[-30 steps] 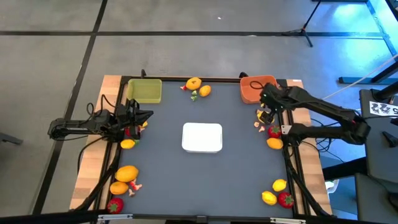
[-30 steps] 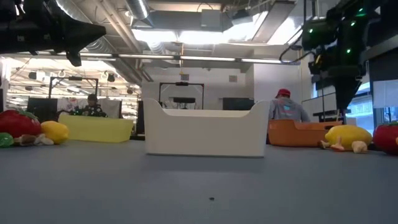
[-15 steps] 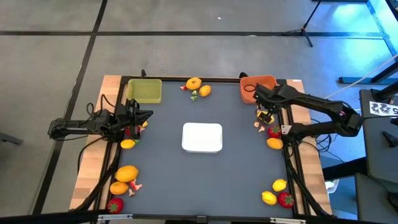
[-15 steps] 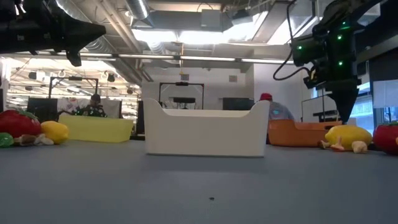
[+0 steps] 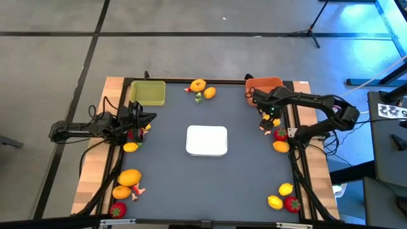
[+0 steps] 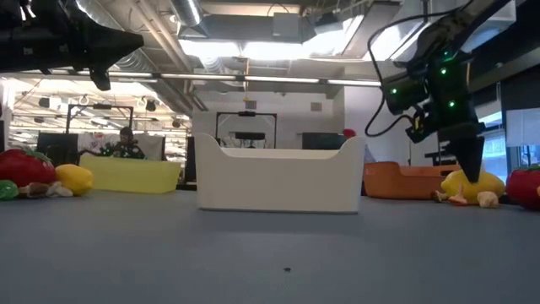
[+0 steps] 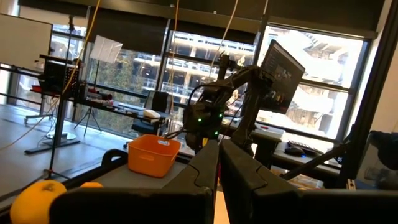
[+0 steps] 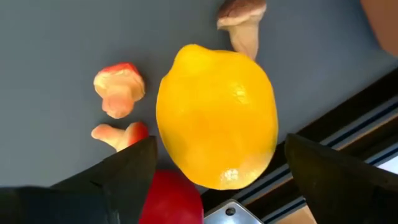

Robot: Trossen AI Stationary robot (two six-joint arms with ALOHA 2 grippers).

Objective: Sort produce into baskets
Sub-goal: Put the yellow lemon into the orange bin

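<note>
Lemon (image 8: 216,116) under the right gripper (image 8: 214,165), near the table's right edge just in front of the orange basket (image 5: 257,90)
Right gripper hangs over the yellow fruit with its fingers spread wide on either side, not yet touching it; a red strawberry (image 8: 169,200) and small pink scraps (image 8: 119,89) lie just beside it. It looks like a light, hard plastic toy with a smooth rounded skin, so it could squirt out of a pinch near the tips; the safer hold is across its fat middle, fingers well down the sides. Left gripper (image 7: 219,163) waits pinched together, holding nothing, over the table's left side, near the yellow-green basket (image 5: 147,93)
</note>
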